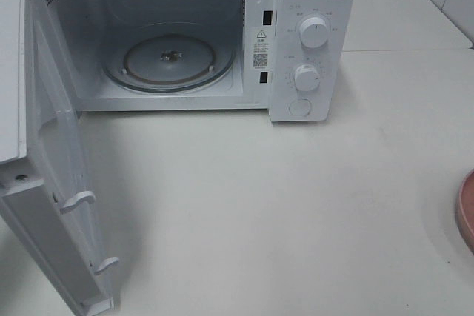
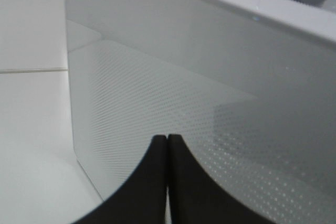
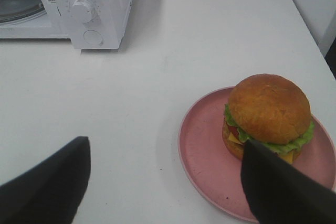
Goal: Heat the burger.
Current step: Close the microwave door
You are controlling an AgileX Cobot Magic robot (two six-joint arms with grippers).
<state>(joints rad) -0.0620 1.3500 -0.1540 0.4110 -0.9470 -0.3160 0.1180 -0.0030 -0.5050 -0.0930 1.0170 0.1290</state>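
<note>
Golden-bunned burger (image 3: 268, 115), upright, off-centre on pink plate (image 3: 205, 150)

One microwave (image 1: 185, 35) stands with its one door (image 1: 44, 183) swung open, one glass turntable (image 1: 169, 61) inside and two dials (image 1: 313, 32) on its panel. One burger (image 3: 268, 116) sits on one pink plate (image 3: 205, 156). Two grippers show, left (image 2: 167, 145) and right (image 3: 165, 177); a round button (image 1: 300, 106) below the dials seems single.

The left gripper (image 2: 167, 182) has matte black fingers with smooth, outward-curving profiles. The right gripper (image 3: 165, 182) shows two broad, matte black, wedge-shaped fingers (image 3: 50, 187).
</note>
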